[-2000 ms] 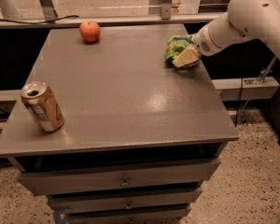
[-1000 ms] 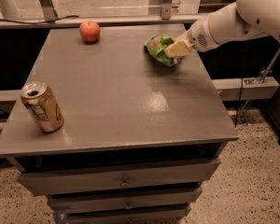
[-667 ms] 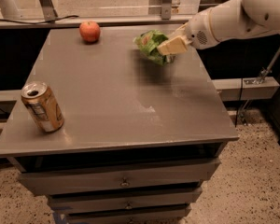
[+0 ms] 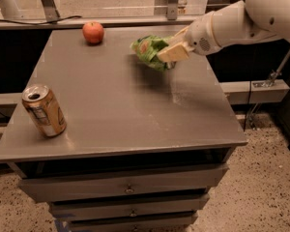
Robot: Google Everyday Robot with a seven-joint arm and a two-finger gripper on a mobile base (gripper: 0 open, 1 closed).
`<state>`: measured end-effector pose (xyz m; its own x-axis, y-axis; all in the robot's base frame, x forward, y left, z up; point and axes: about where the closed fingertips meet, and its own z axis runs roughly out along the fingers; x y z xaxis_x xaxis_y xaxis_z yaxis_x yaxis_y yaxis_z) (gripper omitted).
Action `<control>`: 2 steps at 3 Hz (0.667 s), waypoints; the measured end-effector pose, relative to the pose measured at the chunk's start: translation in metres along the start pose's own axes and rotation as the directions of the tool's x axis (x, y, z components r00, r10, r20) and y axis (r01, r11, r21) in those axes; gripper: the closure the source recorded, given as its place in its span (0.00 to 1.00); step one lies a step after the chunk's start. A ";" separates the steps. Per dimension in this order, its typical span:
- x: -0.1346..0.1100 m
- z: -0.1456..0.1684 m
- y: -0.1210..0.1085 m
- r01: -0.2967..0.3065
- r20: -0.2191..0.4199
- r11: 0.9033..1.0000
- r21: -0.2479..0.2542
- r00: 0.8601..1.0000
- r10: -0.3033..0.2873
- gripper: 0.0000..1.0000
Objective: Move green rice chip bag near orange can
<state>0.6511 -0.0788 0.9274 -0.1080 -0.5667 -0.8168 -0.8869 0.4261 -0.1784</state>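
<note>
Your gripper (image 4: 170,52) is clamped on the green rice chip bag (image 4: 149,50), holding it just above the table (image 4: 121,110), well apart from the orange can (image 4: 44,110).

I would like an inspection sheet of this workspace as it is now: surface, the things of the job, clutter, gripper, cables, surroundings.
Surface: grey table top, flat, with a few pale scuffs near the right side.
Job's things: green rice chip bag at the back right, apparently lifted off the top, with its shadow below; orange can upright at the front left corner, far from the bag.
Clutter: red apple at the back edge, apart from both.
Gripper: gripper at the back right, shut on the bag's right side.
Cables: a dark cable on the ledge behind the table.
Surroundings: drawers under the top; speckled floor.
</note>
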 end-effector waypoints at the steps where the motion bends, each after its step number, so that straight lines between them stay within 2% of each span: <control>1: -0.006 0.019 0.055 0.194 0.016 0.979 -0.070 0.981 -0.193 1.00; 2: 0.001 0.041 0.102 0.349 0.031 0.928 -0.134 0.937 -0.348 1.00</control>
<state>0.5787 -0.0066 0.8858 0.2211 -0.6573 -0.7204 -0.9205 0.1034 -0.3768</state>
